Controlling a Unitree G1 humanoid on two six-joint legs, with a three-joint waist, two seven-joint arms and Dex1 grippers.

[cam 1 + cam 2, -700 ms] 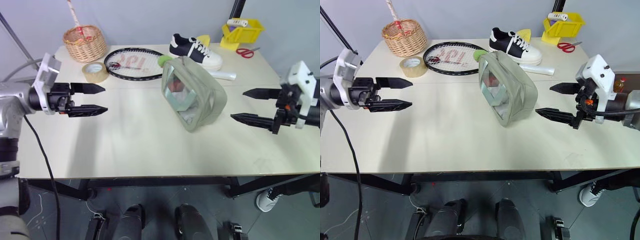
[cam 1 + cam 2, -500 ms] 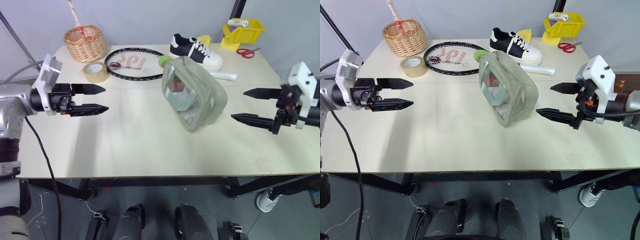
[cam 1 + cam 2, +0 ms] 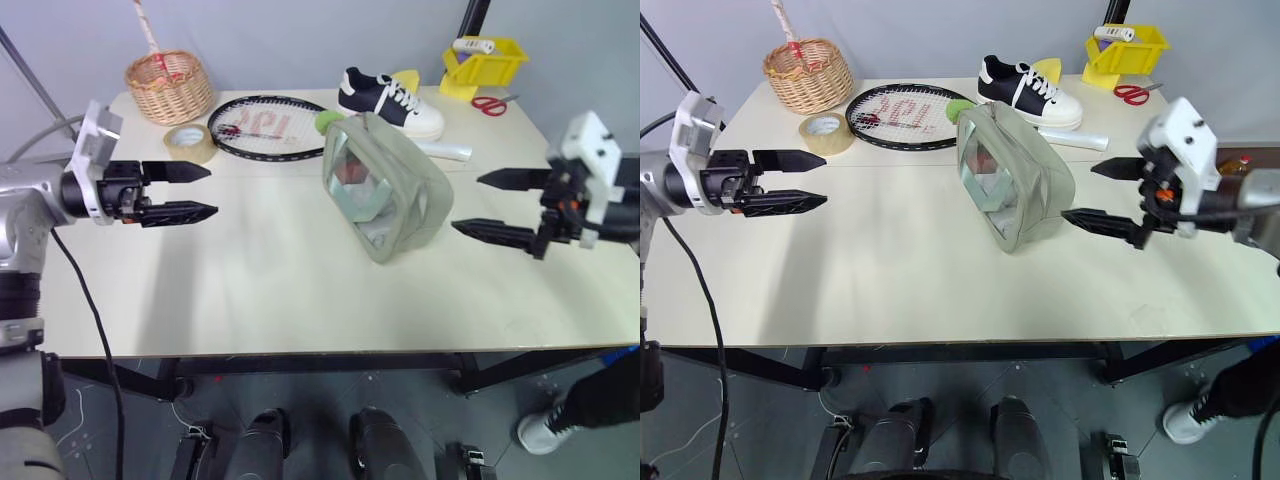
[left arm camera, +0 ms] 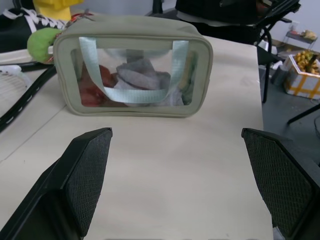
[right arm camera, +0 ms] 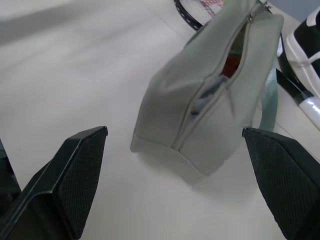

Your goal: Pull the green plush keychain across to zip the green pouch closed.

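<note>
The green pouch (image 3: 385, 190) stands on its side mid-table, its clear window and mint band facing my left gripper (image 3: 213, 191). Along its top the zipper gapes in the right wrist view, and red and grey contents show through the pouch (image 5: 215, 95). The green plush keychain (image 3: 327, 121) hangs at the pouch's far end, beside the racket. My left gripper is open, well off to the pouch's left and pointing at it. My right gripper (image 3: 465, 203) is open too, a short way from the pouch's right side. Neither gripper touches anything.
Along the table's far side are a wicker basket (image 3: 170, 85), a tape roll (image 3: 190, 143), a tennis racket (image 3: 270, 125), a black and white shoe (image 3: 390, 100), a white tube (image 3: 445, 150), a yellow bin (image 3: 483, 65) and red scissors (image 3: 490, 103).
My right gripper has edged a little left toward the pouch. The left gripper and the pouch have kept still.
</note>
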